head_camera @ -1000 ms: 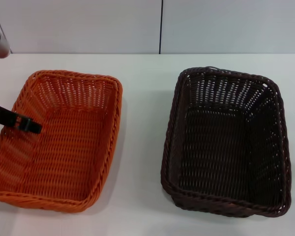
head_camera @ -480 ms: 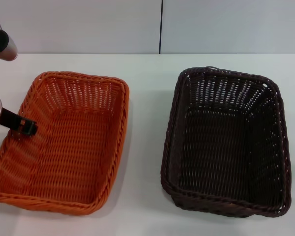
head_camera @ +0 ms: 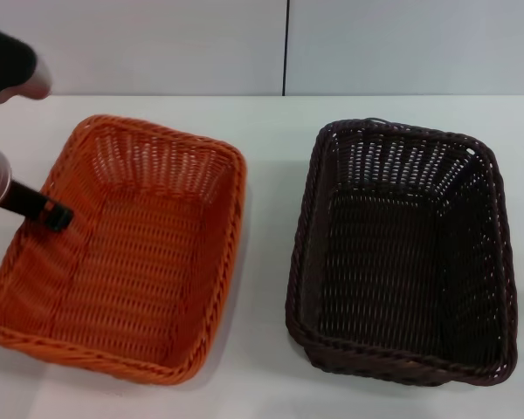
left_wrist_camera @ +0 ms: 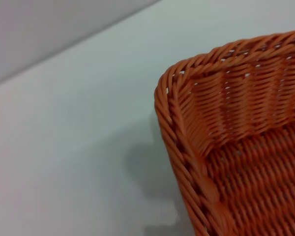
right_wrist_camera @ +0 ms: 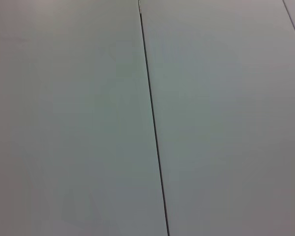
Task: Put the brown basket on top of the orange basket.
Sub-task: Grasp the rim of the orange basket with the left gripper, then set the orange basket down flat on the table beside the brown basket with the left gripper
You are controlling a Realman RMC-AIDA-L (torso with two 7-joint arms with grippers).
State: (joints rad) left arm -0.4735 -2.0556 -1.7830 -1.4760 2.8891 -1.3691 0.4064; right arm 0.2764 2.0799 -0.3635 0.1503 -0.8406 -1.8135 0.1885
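Observation:
The orange basket [head_camera: 230,229] sits at the left of the white table, turned at an angle with its far right corner swung toward the middle. My left gripper [head_camera: 56,216] comes in from the left edge. One black finger lies inside the basket's left wall, shut on that wall. The left wrist view shows a corner of the orange basket [left_wrist_camera: 186,158] close up, with bare table beside it. The brown basket [head_camera: 302,249] stands flat on the right, apart from the orange one and untouched. My right gripper is out of view.
The white table [head_camera: 264,166] runs back to a pale wall with a dark vertical seam [head_camera: 286,48]. A strip of bare table separates the two baskets. The right wrist view holds only the wall and its seam [right_wrist_camera: 152,123].
The orange basket has turned and slid toward the middle, its far right corner moving right. My left gripper stayed at the basket's left wall and rose slightly. The brown basket has not moved.

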